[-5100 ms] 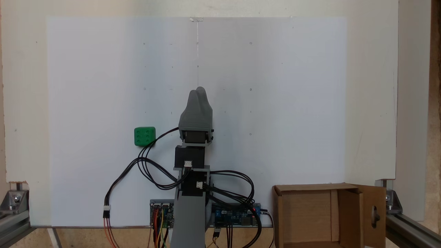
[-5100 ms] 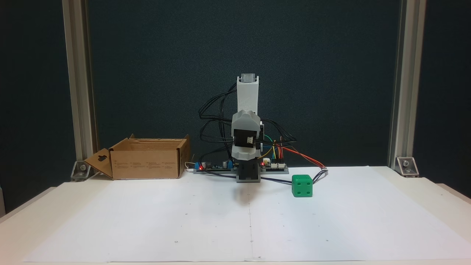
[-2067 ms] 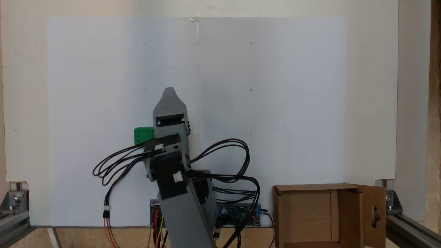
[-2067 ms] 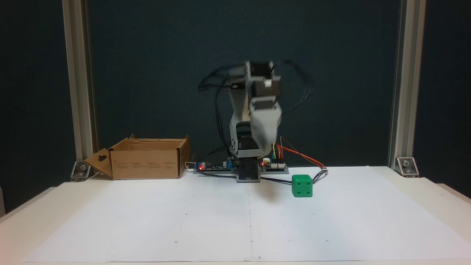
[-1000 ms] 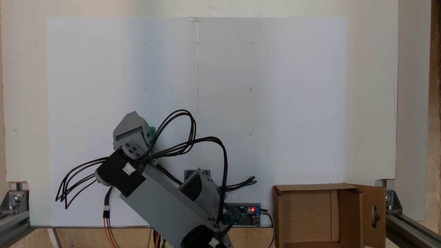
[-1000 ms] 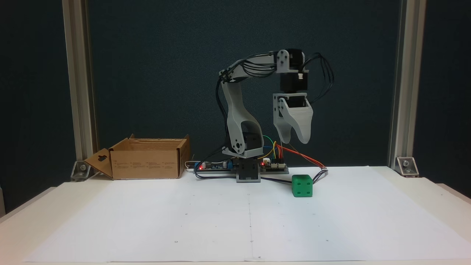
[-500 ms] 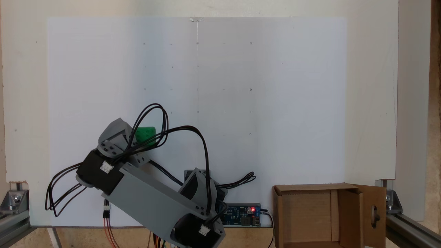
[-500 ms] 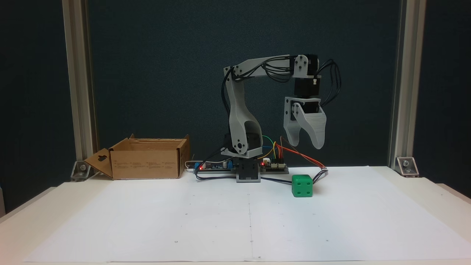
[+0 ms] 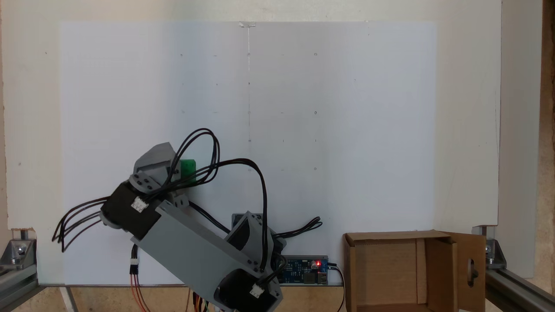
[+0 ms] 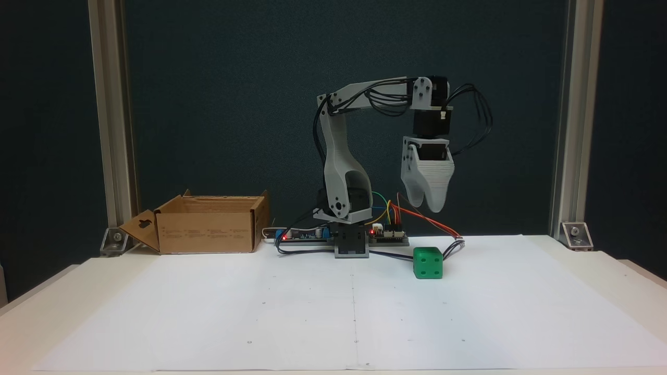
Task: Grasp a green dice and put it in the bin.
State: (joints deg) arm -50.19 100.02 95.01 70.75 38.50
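Above green dice [image 10: 428, 262], empty gripper [image 10: 426, 204] ajar

A pale bench [image 10: 615, 276] carries a large white paper sheet [image 10: 292, 317]. On the sheet sits the green dice [image 10: 428, 263]. The cardboard bin [image 10: 206, 232] and a circuit board [image 10: 305, 237] rest at the bench's back edge.
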